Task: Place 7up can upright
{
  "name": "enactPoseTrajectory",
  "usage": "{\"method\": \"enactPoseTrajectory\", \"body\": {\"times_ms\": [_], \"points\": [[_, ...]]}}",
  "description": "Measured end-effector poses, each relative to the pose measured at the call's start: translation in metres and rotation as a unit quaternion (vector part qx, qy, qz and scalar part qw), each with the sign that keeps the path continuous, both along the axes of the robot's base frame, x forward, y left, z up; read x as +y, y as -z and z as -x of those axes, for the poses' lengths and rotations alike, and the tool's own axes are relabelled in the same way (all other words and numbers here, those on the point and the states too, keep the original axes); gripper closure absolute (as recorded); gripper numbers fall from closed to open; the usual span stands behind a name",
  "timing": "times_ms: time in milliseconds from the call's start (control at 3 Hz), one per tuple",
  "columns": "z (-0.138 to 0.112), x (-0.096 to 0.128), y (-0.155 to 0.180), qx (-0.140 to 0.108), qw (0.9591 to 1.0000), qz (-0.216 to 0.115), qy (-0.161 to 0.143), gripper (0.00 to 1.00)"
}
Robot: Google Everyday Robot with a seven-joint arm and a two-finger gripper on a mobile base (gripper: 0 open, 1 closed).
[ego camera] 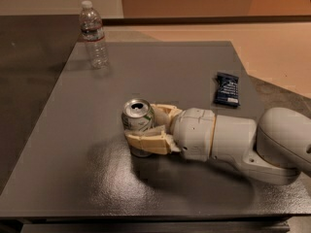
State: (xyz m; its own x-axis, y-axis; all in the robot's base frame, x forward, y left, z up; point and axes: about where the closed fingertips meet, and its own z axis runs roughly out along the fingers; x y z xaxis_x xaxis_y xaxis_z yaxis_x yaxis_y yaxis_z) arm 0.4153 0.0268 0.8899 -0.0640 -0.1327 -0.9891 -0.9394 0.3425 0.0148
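**Can between fingers at table centre, standing, release step under way**

The cream 2-finger gripper (142, 127) reaches in low from the right, on the end of the fat white arm (243, 142). It is opening around the small silver-white aluminium 7up can (137, 114) with the green label band. 1 finger (146, 141) wraps the near side of the body, the other sits behind the far side. The 7up can is near the middle of the flat dark grey table (73, 130). It is well apart from the clear plastic water bottle (95, 35) at the far left and from the flat dark blue snack packet (227, 89) at the right.

Step in hand, as I judge it: seat the can and let go.
- Check the base is flat on the table before backing out; contact looks likely but the near finger hides part of the base.
- Spread both fingers evenly so neither drags the wall.
- Back out to the right, level, no lift or twist.
- Light can, tips easily if clipped.

Orientation: long axis looks vertical or very near it. The silver top with the drinking hole points up, the base points down, and the label band runs round the side.
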Motion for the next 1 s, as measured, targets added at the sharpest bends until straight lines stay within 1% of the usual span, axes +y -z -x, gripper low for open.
{"method": "enactPoseTrajectory", "body": {"times_ms": [333, 667, 1000], "points": [[0.0008, 0.0021, -0.0007, -0.001, 1.0000, 0.001, -0.002, 0.13], [0.0016, 0.0040, -0.0014, -0.002, 1.0000, 0.002, -0.003, 0.00], [0.0016, 0.0041, -0.0015, -0.002, 1.0000, 0.002, -0.003, 0.00]]}}
